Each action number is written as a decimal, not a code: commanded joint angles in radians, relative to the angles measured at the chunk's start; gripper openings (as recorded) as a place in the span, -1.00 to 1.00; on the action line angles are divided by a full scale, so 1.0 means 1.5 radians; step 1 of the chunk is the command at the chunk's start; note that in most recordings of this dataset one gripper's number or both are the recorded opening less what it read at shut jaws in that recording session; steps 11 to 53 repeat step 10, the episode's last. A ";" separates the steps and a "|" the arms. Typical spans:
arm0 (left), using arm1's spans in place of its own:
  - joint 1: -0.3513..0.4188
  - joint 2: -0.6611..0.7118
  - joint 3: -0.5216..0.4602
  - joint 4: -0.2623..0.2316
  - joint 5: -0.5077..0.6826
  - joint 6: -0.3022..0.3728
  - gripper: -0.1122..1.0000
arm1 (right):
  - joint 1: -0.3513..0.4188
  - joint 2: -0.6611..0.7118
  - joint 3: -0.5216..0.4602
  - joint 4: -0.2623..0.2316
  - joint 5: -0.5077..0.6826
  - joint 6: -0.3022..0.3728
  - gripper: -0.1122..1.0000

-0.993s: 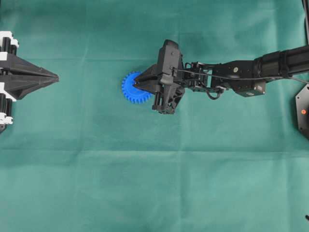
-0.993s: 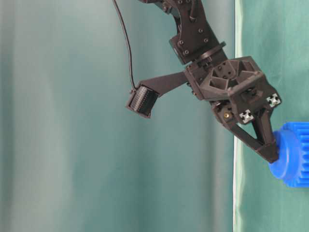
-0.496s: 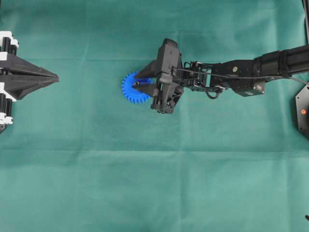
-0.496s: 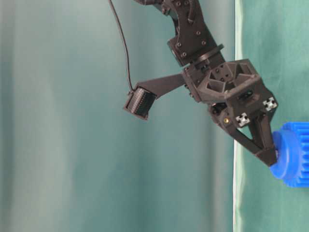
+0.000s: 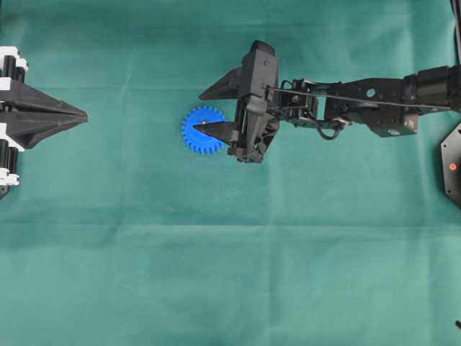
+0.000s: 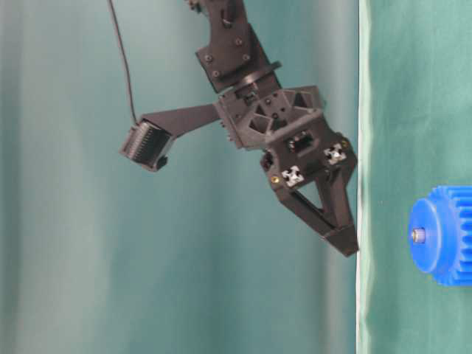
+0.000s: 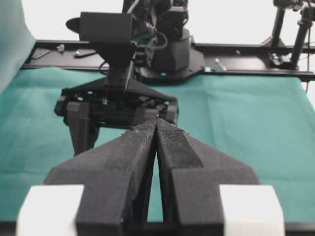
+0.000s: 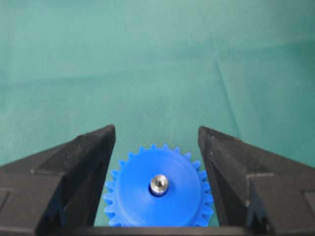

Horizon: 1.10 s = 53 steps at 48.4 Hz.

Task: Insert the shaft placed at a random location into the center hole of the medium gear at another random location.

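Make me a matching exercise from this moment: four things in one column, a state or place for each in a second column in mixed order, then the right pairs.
Things
1. shaft
2. medium gear
3. right gripper
4. left gripper

States or places
A. fingers pressed together, far from the gear at the edge of the overhead view
B. lying flat on the green cloth
C. open and holding nothing, raised off the gear
D. standing in the center hole, its silvery end showing

Pairs: 1-D, 2-B, 3-C, 4-A
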 commanded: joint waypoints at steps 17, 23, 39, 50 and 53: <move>0.001 0.004 -0.016 0.001 -0.003 -0.001 -0.79 | 0.001 -0.035 -0.008 0.000 0.011 0.003 0.59; 0.001 0.004 -0.016 0.001 -0.003 -0.001 -0.79 | 0.001 -0.035 -0.008 0.000 0.011 0.003 0.59; 0.001 0.004 -0.016 0.001 -0.003 -0.001 -0.79 | 0.001 -0.035 -0.008 0.000 0.011 0.003 0.59; 0.001 0.004 -0.016 0.001 -0.003 -0.001 -0.79 | 0.001 -0.035 -0.008 0.000 0.011 0.003 0.59; 0.001 0.004 -0.016 0.001 -0.003 -0.001 -0.79 | 0.001 -0.035 -0.008 0.000 0.011 0.003 0.59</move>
